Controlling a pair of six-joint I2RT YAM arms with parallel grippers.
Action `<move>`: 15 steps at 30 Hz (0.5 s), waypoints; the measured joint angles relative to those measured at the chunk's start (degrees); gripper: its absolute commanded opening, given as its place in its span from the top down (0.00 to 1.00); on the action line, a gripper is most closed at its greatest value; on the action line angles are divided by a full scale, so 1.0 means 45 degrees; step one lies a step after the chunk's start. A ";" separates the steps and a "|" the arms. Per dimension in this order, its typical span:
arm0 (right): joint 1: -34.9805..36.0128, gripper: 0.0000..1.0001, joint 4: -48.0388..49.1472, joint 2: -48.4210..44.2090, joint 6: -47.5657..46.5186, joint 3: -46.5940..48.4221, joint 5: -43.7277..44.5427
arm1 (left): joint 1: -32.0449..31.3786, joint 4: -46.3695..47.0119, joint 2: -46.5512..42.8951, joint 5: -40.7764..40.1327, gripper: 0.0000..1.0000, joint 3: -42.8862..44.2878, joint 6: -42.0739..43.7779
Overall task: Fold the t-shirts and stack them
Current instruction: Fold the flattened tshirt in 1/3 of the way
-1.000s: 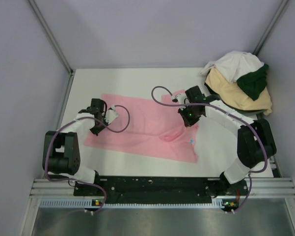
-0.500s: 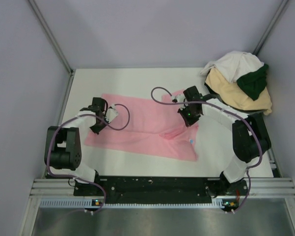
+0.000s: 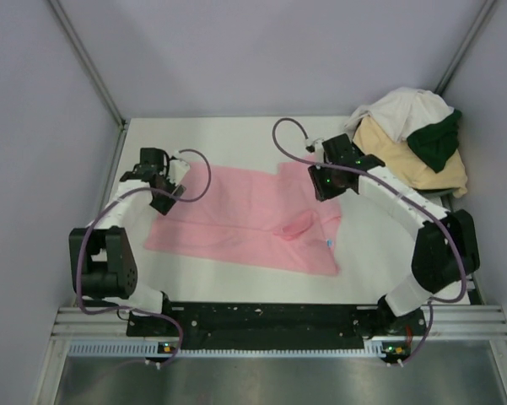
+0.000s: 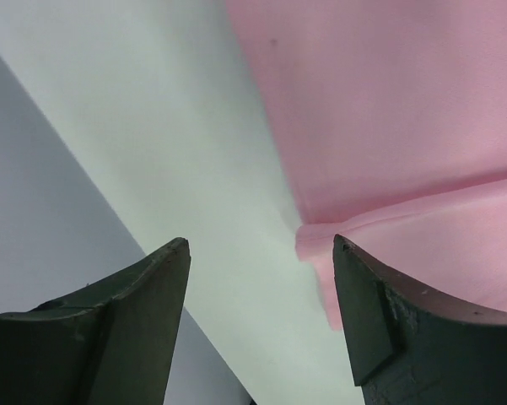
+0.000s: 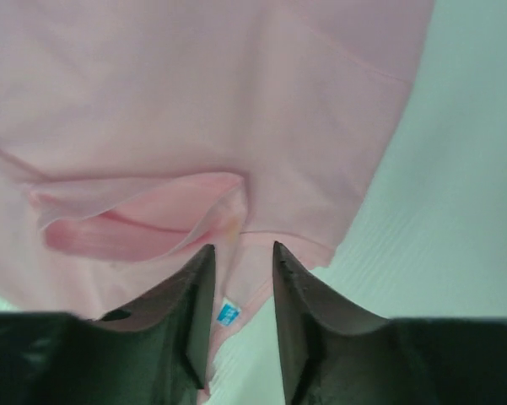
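Note:
A light pink t-shirt (image 3: 236, 215) lies spread and folded over on the white table (image 3: 228, 139). My left gripper (image 3: 162, 196) hovers at the shirt's left edge. In the left wrist view the left gripper (image 4: 260, 245) is open wide over bare table, with the pink t-shirt (image 4: 388, 118) just to its right. My right gripper (image 3: 323, 187) hangs over the shirt's right part. In the right wrist view the right gripper (image 5: 243, 249) is open only a little, holding nothing, above the pink t-shirt (image 5: 202, 93) and its blue label (image 5: 228, 314).
At the back right corner a heap of t-shirts holds a white one (image 3: 401, 110), a dark green one (image 3: 436, 139) and a pale tan one (image 3: 405, 164). Grey walls (image 3: 42, 126) close in the table on the left, back and right.
Both grippers have opened and let go of the pink t-shirt. The left gripper has drawn back to the shirt's left edge; the right one has risen slightly toward the back.

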 measured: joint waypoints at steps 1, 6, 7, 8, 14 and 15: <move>0.0262 0.93 0.0049 -0.0486 0.0160 -0.0175 -0.0194 | 0.0199 -0.0034 -0.0272 0.0194 0.27 0.0087 -0.0068; 0.2671 1.00 0.0272 -0.1651 0.1054 -0.1117 -0.1919 | 0.0758 -0.0262 -0.1467 0.0505 0.28 -0.0316 -0.0296; 0.3021 1.00 0.0321 -0.1593 0.1248 -0.1287 -0.2176 | 0.0772 -0.0267 -0.1515 0.0534 0.28 -0.0476 -0.0316; 0.3366 1.00 0.0330 -0.1491 0.1462 -0.1515 -0.2433 | 0.0811 -0.0272 -0.1515 0.0544 0.27 -0.0733 -0.0345; 0.3823 1.00 0.0155 -0.0340 0.2273 -0.2127 -0.2909 | 0.0971 -0.0748 -0.1511 0.0641 0.27 -0.1710 -0.0491; 0.3852 1.00 0.0146 -0.0180 0.2341 -0.2147 -0.2895 | 0.0981 -0.0787 -0.1511 0.0646 0.27 -0.1715 -0.0529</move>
